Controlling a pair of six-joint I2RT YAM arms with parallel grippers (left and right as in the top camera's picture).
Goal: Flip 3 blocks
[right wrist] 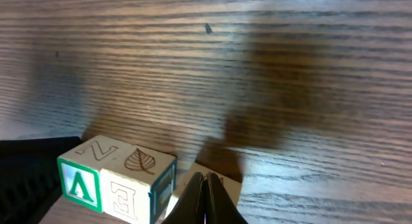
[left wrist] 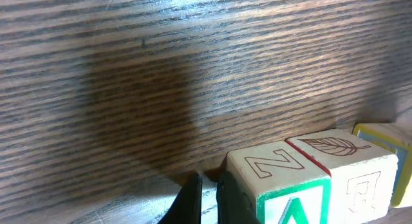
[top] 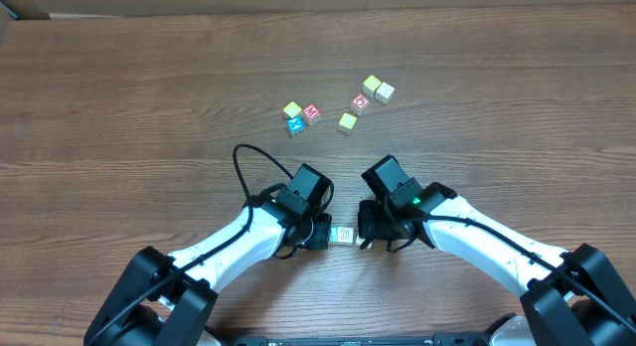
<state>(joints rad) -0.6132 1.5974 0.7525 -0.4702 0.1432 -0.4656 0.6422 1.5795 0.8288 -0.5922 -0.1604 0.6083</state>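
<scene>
Three small wooden blocks stand in a row between my two grippers. In the left wrist view, the block with a Z on top and a green-framed A face (left wrist: 277, 185) touches the leaf-topped block (left wrist: 351, 169); a third, yellow-and-blue-edged block (left wrist: 389, 153) shows at the right edge. My left gripper (left wrist: 207, 201) is shut, empty, right beside the Z block. In the right wrist view the Z block (right wrist: 80, 176) and leaf block (right wrist: 138, 182) sit left of my shut right gripper (right wrist: 206, 195), which covers part of a pale block (right wrist: 225, 185). From overhead, the row (top: 344, 234) is partly hidden.
Several other cubes lie farther back on the wooden table (top: 119, 107): a yellow-topped cube (top: 292, 109) with a blue one (top: 295, 125), a red-lettered cube (top: 311, 112), a yellow-topped cube (top: 347, 121), and a red one (top: 361, 102) near two pale-yellow ones (top: 378, 87).
</scene>
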